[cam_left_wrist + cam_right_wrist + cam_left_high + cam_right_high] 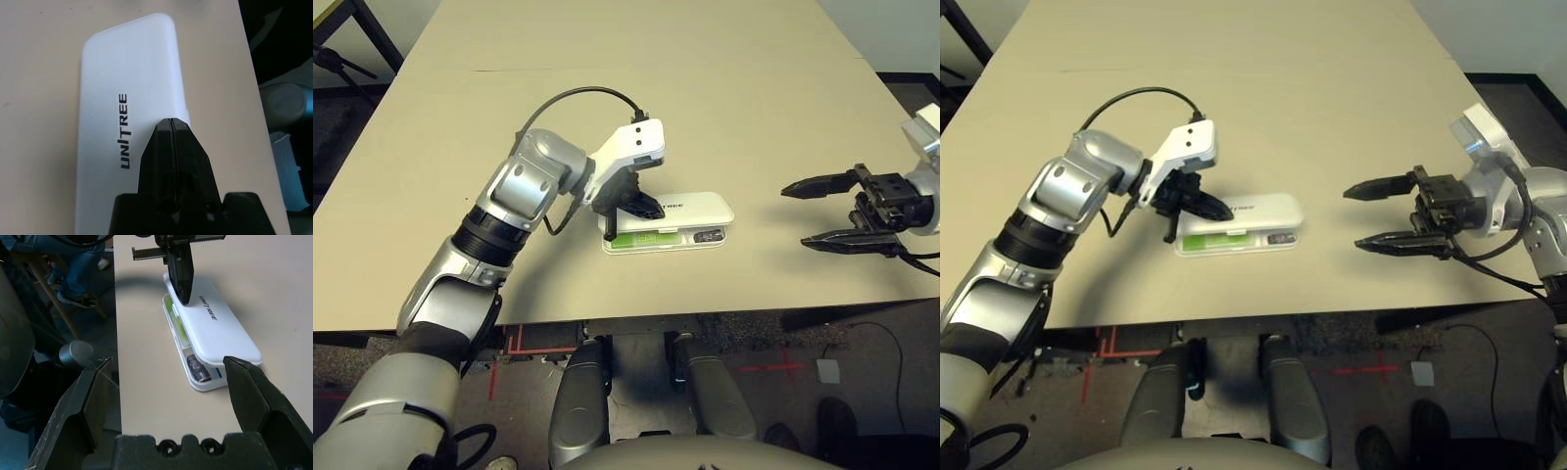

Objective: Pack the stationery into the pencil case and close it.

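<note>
Stationery sits inside the pencil case (671, 223); my clenched left fingers (172, 147) press its lid (128, 98) nearly closed, right fingers (1381, 238) released.

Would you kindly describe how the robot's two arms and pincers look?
Both arms have silver metallic forearms with black joint bands. The left pincer has two black tapered fingers under a white wrist housing with a looping black cable. The right pincer has black pointed fingers, a white-grey housing and black cables.

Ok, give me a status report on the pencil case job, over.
Left hand shut, pressing on the pencil case lid. Right hand open, off to the side. Lid not fully down; green bar and a small dark item visible in the gap.
</note>
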{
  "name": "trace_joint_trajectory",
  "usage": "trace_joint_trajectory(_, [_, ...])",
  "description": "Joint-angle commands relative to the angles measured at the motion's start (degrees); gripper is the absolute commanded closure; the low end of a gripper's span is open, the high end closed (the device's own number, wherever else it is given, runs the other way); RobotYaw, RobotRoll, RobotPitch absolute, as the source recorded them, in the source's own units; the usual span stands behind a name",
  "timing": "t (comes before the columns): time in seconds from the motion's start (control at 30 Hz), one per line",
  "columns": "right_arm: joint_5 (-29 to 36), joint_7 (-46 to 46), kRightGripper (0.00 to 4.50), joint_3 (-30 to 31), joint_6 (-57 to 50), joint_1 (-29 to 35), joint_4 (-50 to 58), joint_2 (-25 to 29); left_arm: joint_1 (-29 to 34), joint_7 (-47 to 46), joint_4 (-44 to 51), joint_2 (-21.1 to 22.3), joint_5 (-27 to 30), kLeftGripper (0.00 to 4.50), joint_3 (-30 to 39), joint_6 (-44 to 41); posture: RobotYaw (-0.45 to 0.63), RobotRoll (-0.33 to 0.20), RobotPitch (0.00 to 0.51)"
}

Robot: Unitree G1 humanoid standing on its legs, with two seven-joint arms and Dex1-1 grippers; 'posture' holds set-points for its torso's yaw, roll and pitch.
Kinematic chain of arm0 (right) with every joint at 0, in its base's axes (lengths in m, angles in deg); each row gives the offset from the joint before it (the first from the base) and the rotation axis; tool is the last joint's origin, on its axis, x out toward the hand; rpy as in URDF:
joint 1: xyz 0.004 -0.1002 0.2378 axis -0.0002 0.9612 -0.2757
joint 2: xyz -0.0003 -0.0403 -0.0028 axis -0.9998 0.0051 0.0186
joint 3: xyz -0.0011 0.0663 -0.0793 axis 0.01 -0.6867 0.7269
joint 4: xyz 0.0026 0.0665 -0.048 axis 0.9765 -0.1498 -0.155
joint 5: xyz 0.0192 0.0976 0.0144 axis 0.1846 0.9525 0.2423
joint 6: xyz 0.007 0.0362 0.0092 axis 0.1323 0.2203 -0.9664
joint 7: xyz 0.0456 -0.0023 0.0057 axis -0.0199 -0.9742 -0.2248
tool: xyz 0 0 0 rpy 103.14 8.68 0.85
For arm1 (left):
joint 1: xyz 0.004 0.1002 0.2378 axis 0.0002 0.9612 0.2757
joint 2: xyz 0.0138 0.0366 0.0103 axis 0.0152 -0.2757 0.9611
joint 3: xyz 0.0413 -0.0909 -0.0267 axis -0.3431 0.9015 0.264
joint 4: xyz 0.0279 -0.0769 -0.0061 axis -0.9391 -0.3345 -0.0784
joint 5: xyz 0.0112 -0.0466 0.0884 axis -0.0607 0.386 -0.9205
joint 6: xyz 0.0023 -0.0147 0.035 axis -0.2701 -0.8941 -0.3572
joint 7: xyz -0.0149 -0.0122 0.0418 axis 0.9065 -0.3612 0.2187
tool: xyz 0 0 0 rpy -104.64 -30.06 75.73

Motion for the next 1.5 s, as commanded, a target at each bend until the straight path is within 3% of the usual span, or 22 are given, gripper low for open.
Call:
trace_joint_trajectory(0.03, [1.27, 0.23, 0.0, -1.93, 1.42, 1.25, -0.53, 2.48, 1.64, -0.4, 1.75, -0.35, 0.77, 4.45, -2.33, -1.02, -0.13, 0.0, 0.195])
trace_joint_trajectory(0.43, [0.97, 0.23, 0.0, -2.4, 1.4, 1.32, 0.77, 0.45, 3.07, -4.7, -4.44, -1.49, -3.42, 4.45, -9.35, -3.74, -0.15, 0.0, 0.198])
trace_joint_trajectory(0.7, [0.15, 0.23, 0.0, -3.88, -0.03, 0.76, 1.01, -2.73, 2.2, -6.47, -5.09, -2.72, -0.92, 4.45, -5.9, -4.58, -0.14, 0.0, 0.192])
trace_joint_trajectory(0.8, [-1.56, -1.59, 0.0, -5.41, -1.94, 0.28, 1.08, -5.24, 1.8, -8.59, -4.01, -3.03, 0.58, 3.89, -2.25, -6.09, -0.13, 0.0, 0.191])
trace_joint_trajectory(1.0, [-4.56, -14.75, 0.0, -8.54, -7.11, -0.85, 3.03, -11.03, 2.98, -15.12, -1.83, -2.34, 2.45, 1.61, 6.15, -7.72, -0.12, 0.0, 0.189])
trace_joint_trajectory(1.13, [-5.55, -23.22, 0.0, -10.93, -9.74, -1.42, 3.31, -15.12, 4.65, -25.48, -2.18, -3.37, 2.47, 0.04, 16.19, -4.04, -0.11, 0.0, 0.19])
trace_joint_trajectory(1.27, [-12.99, -38.8, 0.0, -11.69, -10.28, -4.74, -0.9, -19.49, 7.62, -42.83, -2.38, -5.04, 1.44, 0.01, 30.03, 1.32, -0.08, 0.0, 0.191])
trace_joint_trajectory(1.5, [-18.17, -53.79, 0.0, -16.68, -7.53, -11.15, -11.3, -24.82, 13.88, -56.2, -4.3, -3.35, 0.89, 0.01, 40.94, 12.27, -0.05, 0.0, 0.189])
